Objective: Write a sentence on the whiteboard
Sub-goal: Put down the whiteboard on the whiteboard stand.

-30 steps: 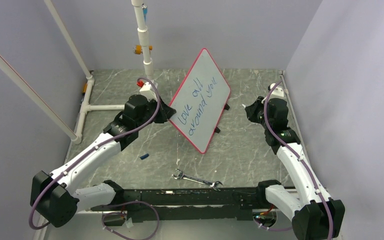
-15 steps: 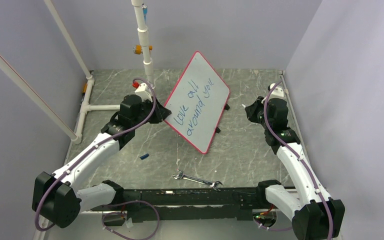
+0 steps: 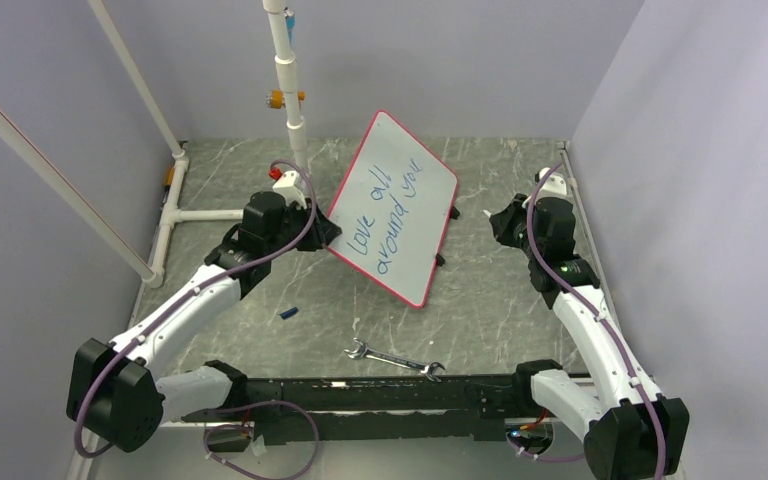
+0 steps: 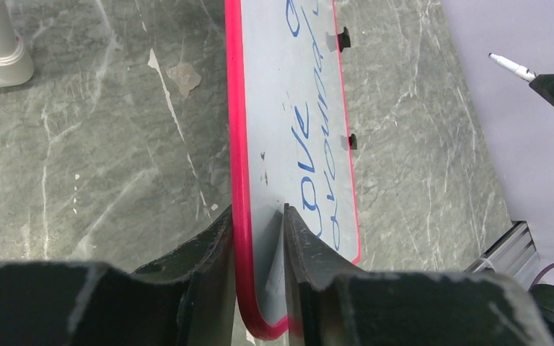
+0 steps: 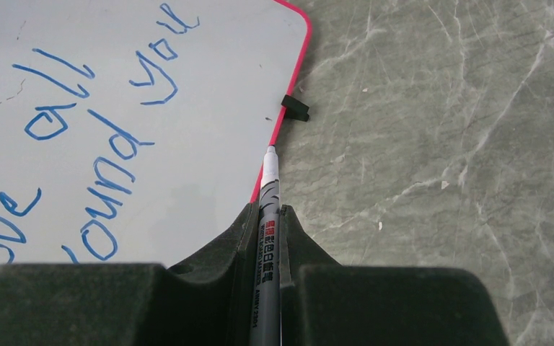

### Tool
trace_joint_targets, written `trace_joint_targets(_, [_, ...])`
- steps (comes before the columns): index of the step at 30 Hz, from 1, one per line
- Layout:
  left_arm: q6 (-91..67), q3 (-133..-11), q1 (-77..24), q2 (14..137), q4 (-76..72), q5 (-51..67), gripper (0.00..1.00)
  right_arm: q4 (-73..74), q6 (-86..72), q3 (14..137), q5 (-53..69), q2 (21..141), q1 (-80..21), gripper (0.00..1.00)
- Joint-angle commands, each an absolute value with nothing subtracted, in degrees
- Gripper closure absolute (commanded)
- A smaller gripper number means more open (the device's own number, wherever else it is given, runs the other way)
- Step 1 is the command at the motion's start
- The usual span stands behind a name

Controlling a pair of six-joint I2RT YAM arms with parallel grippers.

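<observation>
Saw a white whiteboard (image 3: pixel 420 250) with a red-pink rim and small black feet, bearing the sentence (image 3: pixel 397 232) in blue handwriting. Found the tabletop (image 3: pixel 500 300) grey-green, marbled with pale veins. Noted a grey-and-black marker (image 5: pixel 267 216), white-tipped with red print, in the black right gripper (image 5: pixel 267 210). Spotted a silvery wrench (image 3: pixel 393 360) by the tabletop's near edge, a small blue scrap (image 3: pixel 287 313), white pipes (image 3: pixel 288 75) with an orange fitting (image 3: pixel 282 98), and purple cables (image 3: pixel 529 218) on white-and-black arms (image 3: pixel 185 305).
</observation>
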State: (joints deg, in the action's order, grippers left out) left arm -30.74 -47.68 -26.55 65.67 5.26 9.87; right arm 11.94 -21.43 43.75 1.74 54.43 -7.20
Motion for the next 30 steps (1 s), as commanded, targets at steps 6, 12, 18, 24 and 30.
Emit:
trace_joint_targets(6, [-29.62, -47.92, -26.52, 66.27, 0.93, 11.69, 0.63, 8.94, -20.75, 43.55, 1.58, 54.45, -7.07, 1.0])
trace_joint_targets(12, [-28.33, -48.53, -26.51, 65.8, 2.05, 10.66, 0.58, 8.8, -20.75, 43.51, 1.64, 54.57, -7.03, 1.0])
trace_joint_targets(18, [-27.21, -48.67, -26.42, 64.66, 2.81, 9.03, 0.51, 8.88, -20.74, 43.42, 1.63, 54.55, -7.08, 1.0])
trace_joint_targets(24, [-26.66, -48.6, -26.5, 64.19, 2.94, 8.29, 0.45, 8.88, -20.74, 43.5, 1.6, 54.5, -7.04, 1.0])
trace_joint_targets(30, [-25.82, -49.41, -26.48, 64.28, 3.6, 7.43, 0.41, 8.87, -20.7, 43.46, 1.69, 54.51, -7.12, 1.0])
